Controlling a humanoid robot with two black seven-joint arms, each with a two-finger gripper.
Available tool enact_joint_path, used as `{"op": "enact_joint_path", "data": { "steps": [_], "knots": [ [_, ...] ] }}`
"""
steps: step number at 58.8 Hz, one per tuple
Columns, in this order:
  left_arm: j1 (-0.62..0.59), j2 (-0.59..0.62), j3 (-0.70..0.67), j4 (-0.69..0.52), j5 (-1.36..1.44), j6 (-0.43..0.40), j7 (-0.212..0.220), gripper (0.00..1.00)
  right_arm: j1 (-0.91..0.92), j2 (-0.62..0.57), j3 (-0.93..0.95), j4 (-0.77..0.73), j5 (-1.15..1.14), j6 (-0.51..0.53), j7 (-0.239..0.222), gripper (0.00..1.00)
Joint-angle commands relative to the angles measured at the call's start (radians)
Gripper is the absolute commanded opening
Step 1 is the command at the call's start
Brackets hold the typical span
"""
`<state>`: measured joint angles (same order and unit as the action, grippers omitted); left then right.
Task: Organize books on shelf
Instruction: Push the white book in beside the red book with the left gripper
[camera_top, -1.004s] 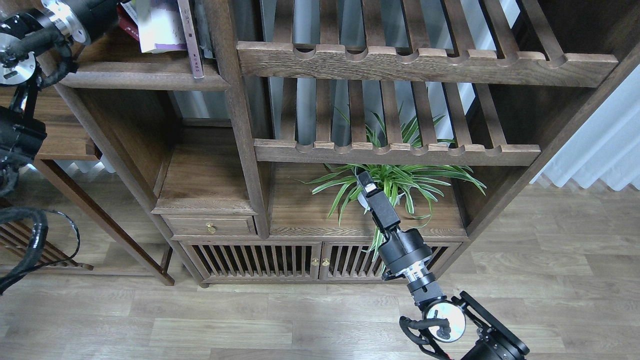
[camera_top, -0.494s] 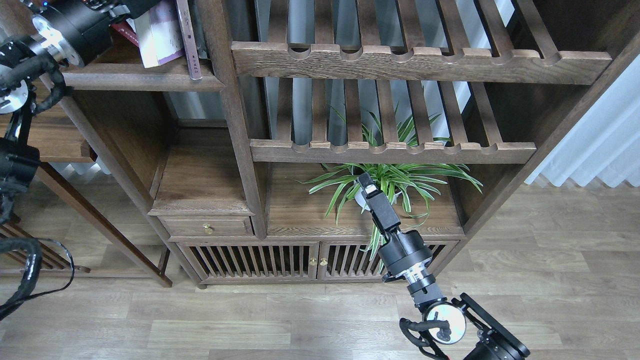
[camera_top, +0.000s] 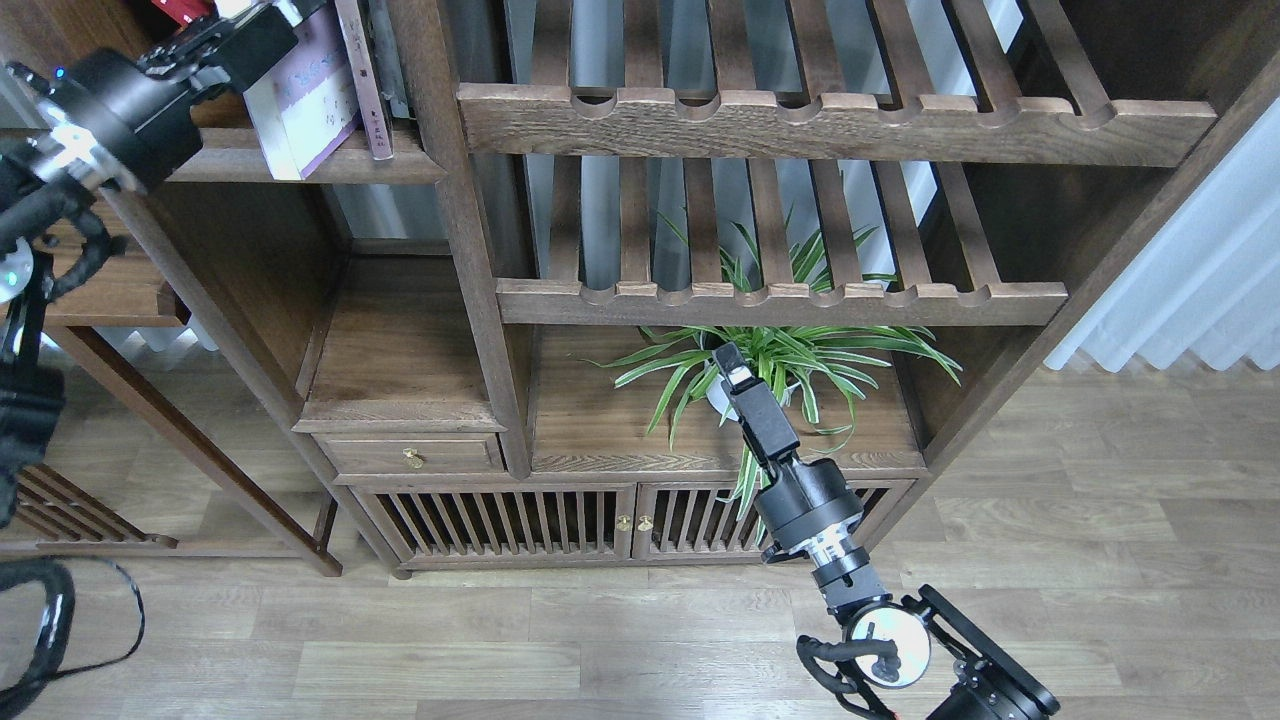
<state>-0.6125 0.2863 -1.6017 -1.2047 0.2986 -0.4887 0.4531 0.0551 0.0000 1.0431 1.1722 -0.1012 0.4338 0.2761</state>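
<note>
The white book with lilac trim (camera_top: 305, 105) stands tilted on the dark-brown shelf plank (camera_top: 400, 168) at the top left. My left gripper (camera_top: 275, 20) is at the book's upper left corner and looks closed on its top edge. A bit of the dark red book (camera_top: 180, 10) shows behind the gripper. The yellow-green book is out of view. My right gripper (camera_top: 727, 360) hangs low in front of the plant, empty; its fingers cannot be told apart.
A thin grey-pink-spined book (camera_top: 355, 80) leans against the upright post (camera_top: 455, 250) right of the white book. Two slatted racks (camera_top: 800, 120) fill the right bay. A potted spider plant (camera_top: 790, 370) stands on the cabinet top (camera_top: 600, 420).
My left arm has come down and right towards the white book, which now stands more upright. The view has shifted slightly. The right arm has not moved.
</note>
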Motion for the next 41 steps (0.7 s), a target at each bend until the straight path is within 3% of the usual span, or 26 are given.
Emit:
{"op": "enact_joint_path", "data": {
  "steps": [1, 11, 13, 16, 20, 25, 41],
  "knots": [
    [0.046, 0.001, -0.014, -0.026, -0.047, 0.0, -0.001, 0.59, 0.002, 0.0, 0.0, 0.0, 0.0, -0.009, 0.0, 0.99],
    [0.063, -0.002, -0.021, -0.01, -0.059, 0.0, -0.007, 0.58, 0.002, 0.0, 0.0, 0.0, 0.0, -0.009, 0.0, 0.99],
    [0.059, -0.006, -0.018, -0.004, -0.059, 0.0, -0.007, 0.55, 0.002, 0.0, 0.0, 0.0, 0.0, -0.009, 0.0, 0.99],
    [0.05, -0.009, -0.007, 0.01, -0.059, 0.0, -0.005, 0.46, 0.002, 0.0, 0.0, 0.0, 0.0, -0.009, 0.0, 0.99],
    [0.017, -0.01, 0.009, 0.03, -0.061, 0.0, -0.004, 0.24, 0.002, 0.0, 0.0, 0.0, 0.0, -0.009, 0.0, 0.99],
    [-0.035, -0.01, 0.038, 0.048, -0.064, 0.0, -0.004, 0.1, 0.002, 0.0, -0.002, 0.001, 0.0, -0.009, 0.0, 0.99],
    [-0.23, -0.006, 0.1, 0.165, -0.053, 0.0, 0.006, 0.02, -0.012, 0.0, 0.0, 0.03, 0.0, -0.009, 0.0, 0.99]
  ]
}}
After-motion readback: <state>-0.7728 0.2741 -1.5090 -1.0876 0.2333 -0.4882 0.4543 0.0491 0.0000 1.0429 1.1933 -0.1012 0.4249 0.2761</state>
